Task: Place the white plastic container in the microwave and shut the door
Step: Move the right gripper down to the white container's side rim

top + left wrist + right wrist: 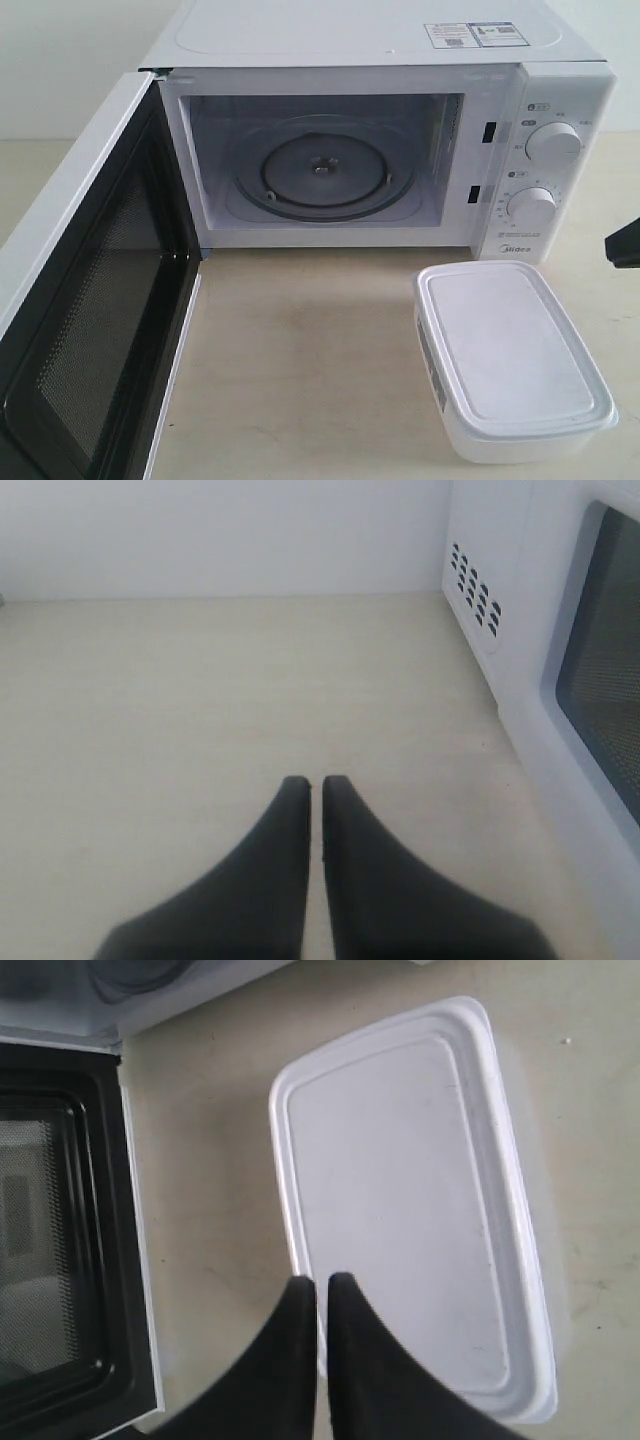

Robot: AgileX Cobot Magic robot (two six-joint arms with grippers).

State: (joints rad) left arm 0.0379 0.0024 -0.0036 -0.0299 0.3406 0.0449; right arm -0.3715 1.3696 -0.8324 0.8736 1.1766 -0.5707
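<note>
The container (510,350) is set near-right of the microwave (380,150), its door (90,290) swung open; left gripper (315,782) and right gripper (322,1280) are pinched together, empty.

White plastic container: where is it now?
Exterior view, lower right: the white plastic container sits on the table, just in front of the microwave at its knob side.

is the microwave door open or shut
Open. The door stands swung out to the left, its black mesh inner face showing, and the microwave cavity with its turntable is exposed.
</note>
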